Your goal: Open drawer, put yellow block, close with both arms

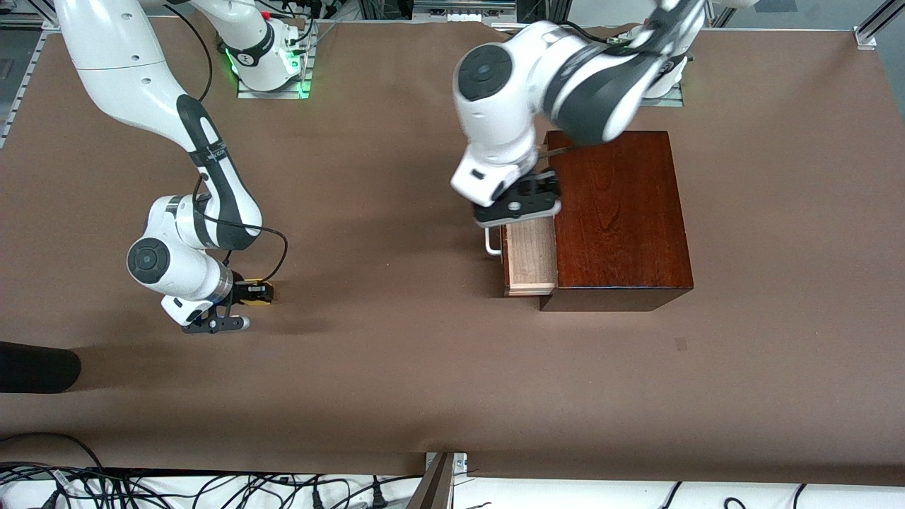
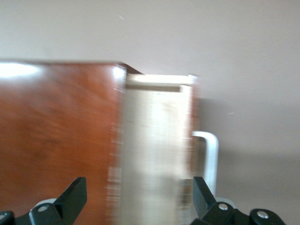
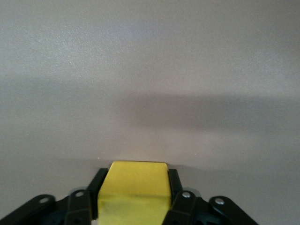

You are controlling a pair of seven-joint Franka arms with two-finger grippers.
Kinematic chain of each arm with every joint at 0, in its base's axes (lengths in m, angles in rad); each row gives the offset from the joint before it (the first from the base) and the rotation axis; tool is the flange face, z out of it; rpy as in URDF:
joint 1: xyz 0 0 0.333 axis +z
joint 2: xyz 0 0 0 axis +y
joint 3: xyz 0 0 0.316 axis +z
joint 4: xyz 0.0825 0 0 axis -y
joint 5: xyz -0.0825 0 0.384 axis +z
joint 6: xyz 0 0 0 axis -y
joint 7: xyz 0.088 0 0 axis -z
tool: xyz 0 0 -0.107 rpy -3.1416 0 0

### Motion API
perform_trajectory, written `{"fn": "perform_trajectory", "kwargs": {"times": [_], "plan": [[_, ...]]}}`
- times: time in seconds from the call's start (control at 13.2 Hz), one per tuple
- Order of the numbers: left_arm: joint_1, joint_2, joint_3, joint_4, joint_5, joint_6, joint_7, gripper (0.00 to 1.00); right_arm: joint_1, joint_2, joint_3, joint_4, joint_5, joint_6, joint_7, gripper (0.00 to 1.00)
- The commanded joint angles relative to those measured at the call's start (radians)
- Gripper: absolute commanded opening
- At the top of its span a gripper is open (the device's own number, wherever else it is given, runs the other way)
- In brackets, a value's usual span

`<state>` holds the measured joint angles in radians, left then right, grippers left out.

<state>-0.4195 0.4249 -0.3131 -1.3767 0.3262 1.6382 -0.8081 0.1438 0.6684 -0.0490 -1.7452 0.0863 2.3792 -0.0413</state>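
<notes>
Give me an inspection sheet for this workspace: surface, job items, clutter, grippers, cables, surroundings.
Surface: brown table cover, flat.
Job's things: drawer pulled partly out of the mahogany box, white handle showing; yellow block on the cover toward the right arm's end.
Clutter: nothing seen.
Grippers: right gripper closing on the yellow block; left gripper open over the drawer.
Cables: black cable looping by the right arm's wrist; bundle along the table edge nearest the camera.
Surroundings: dark object at the cover's edge.

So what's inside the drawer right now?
The drawer stands open, showing bare pale wood. The left gripper, open, covers its upper part. The yellow block is still on the table, with the right gripper closing on it.
</notes>
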Motion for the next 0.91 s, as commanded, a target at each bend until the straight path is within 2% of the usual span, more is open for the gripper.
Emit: {"fn": "perform_trajectory", "kwargs": {"times": [0.0, 0.23, 0.3, 0.53, 0.68, 0.84], "plan": [[0.131, -0.113, -0.004, -0.027, -0.048, -0.072, 0.303, 1.0, -0.001, -0.023, 0.001, -0.03, 0.016, 0.005, -0.011, 0.27], [0.29, -0.187, -0.004, -0.036, -0.136, -0.144, 0.542, 1.0, 0.002, -0.041, 0.006, -0.019, 0.009, 0.003, -0.026, 0.22], [0.353, -0.213, -0.004, -0.053, -0.168, -0.164, 0.605, 1.0, 0.014, -0.059, 0.024, -0.005, 0.003, -0.014, -0.026, 0.2], [0.507, -0.316, -0.004, -0.184, -0.289, -0.156, 0.662, 1.0, 0.072, -0.095, 0.05, 0.074, 0.0, -0.132, -0.025, 0.2], [0.537, -0.42, -0.003, -0.336, -0.294, -0.095, 0.729, 1.0, 0.127, -0.113, 0.061, 0.107, 0.0, -0.175, -0.023, 0.2], [0.6, -0.452, -0.004, -0.387, -0.299, -0.087, 0.805, 1.0, 0.189, -0.134, 0.089, 0.111, -0.003, -0.176, -0.025, 0.2]]}}
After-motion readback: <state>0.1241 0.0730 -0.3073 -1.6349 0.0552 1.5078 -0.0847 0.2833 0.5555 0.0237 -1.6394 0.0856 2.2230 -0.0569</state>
